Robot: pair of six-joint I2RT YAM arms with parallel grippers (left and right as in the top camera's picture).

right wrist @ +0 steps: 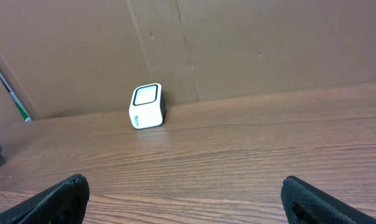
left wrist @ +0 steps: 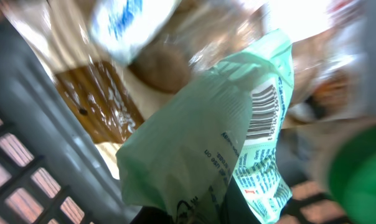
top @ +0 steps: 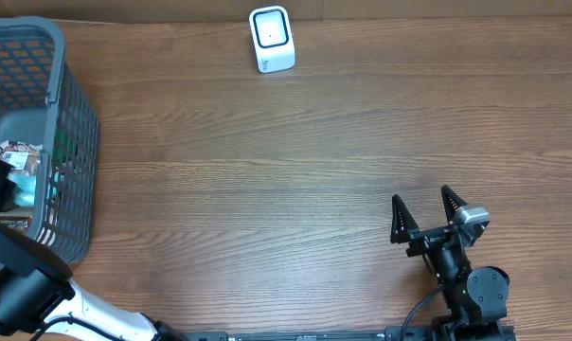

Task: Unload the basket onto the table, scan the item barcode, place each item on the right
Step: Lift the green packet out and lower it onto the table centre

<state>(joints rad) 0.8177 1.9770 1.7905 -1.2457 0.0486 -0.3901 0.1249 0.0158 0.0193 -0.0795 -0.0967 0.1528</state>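
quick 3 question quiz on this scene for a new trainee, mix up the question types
1. Fill in: the barcode on the green packet in the basket shows in the ___ wrist view.
2. Where does the scanner stand? A. in the basket B. near the far edge of the table C. on top of the green packet
3. True or false: the right gripper is shut on the green packet.

Key: 1 left; 2 B; 3 false, the right gripper is open and empty, well away from the basket.
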